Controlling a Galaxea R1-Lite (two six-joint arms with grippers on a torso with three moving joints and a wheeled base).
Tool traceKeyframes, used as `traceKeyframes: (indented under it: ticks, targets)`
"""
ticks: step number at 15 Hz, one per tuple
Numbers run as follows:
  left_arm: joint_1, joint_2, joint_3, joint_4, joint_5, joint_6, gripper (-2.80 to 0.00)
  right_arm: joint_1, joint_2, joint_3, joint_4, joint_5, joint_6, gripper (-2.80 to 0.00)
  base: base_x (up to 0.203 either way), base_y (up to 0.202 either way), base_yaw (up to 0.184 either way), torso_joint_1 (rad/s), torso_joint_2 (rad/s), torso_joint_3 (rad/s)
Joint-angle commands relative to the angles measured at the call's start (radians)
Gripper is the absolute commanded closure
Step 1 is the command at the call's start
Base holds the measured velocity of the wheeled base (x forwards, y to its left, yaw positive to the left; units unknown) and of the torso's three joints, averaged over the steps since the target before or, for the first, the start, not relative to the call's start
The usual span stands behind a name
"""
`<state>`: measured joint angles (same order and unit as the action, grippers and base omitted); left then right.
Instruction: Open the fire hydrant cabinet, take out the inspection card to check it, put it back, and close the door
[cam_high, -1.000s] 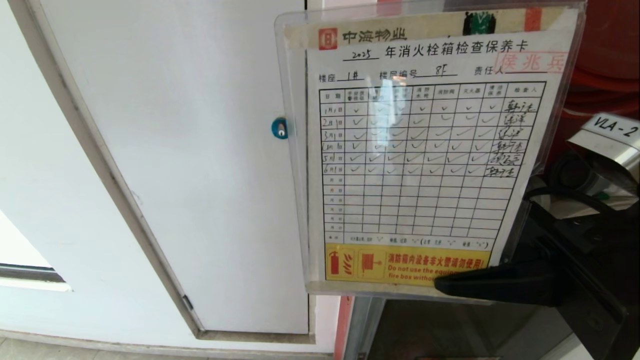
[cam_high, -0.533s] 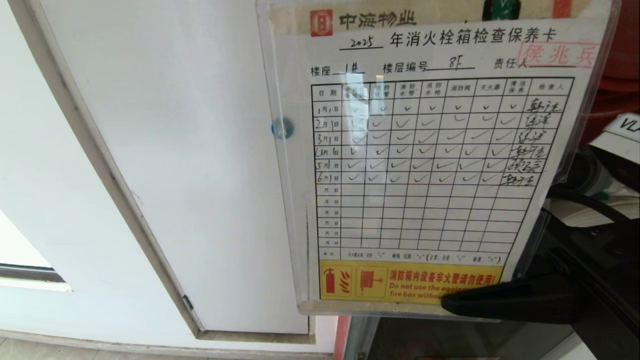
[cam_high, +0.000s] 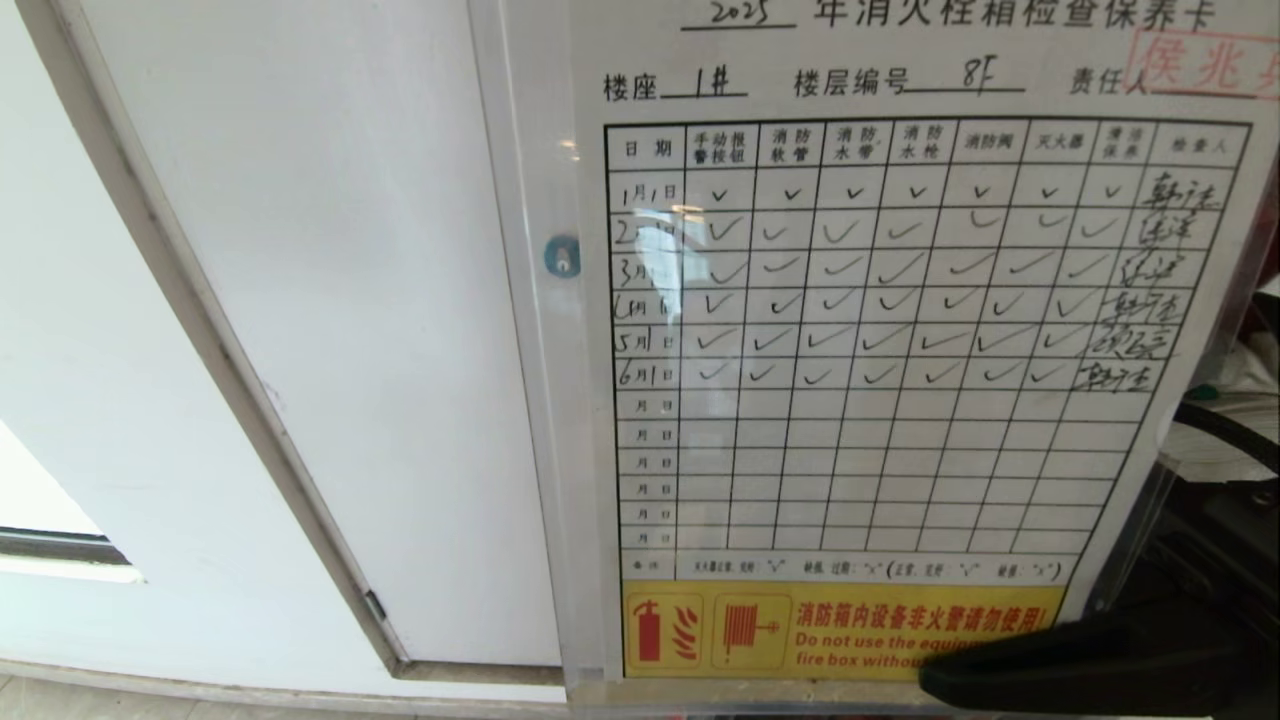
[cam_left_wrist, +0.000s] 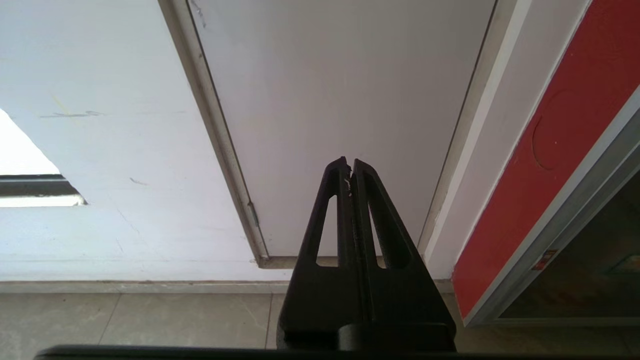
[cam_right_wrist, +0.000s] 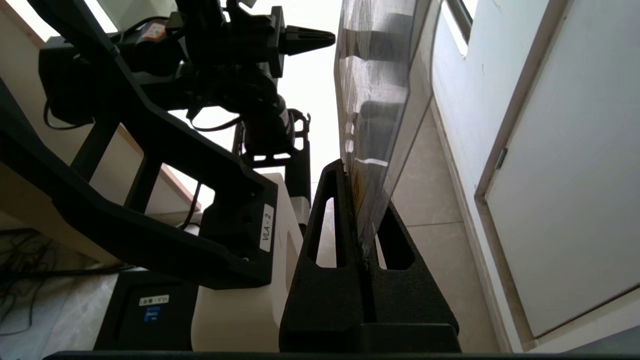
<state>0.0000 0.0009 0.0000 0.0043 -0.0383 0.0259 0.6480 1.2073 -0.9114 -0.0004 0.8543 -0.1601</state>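
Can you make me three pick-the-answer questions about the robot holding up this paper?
1. Where does the right hand grip the inspection card?
A. at its top edge
B. at its bottom right corner
C. in the middle of the grid

2. How many rows of the grid have tick marks?
A. six
B. two
C. twelve

3. How is the left hand?
A. wide open
B. holding the card
C. shut and empty

Answers:
1. B, the black finger covers the right end of the yellow strip along the card's bottom.
2. A, ticks fill the top six rows and the rows below are blank.
3. C, in the left wrist view its fingers meet with nothing between them, pointing at the white panel door.
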Motion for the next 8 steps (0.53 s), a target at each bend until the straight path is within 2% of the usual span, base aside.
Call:
traceKeyframes:
  ticks: [1,8]
  targets:
    - [0.0,0.001,0.0,0.0,0.0,0.0,0.0,0.004,-0.012,0.009,-0.001,0.006,-0.001,0.0,0.0,0.0,0.0,0.0,0.0,0.0]
    - [0.0,0.001,0.0,0.0,0.0,0.0,0.0,0.004,-0.023,0.066,-0.004,0.005,-0.007,0.0,0.0,0.0,0.0,0.0,0.0,0.0]
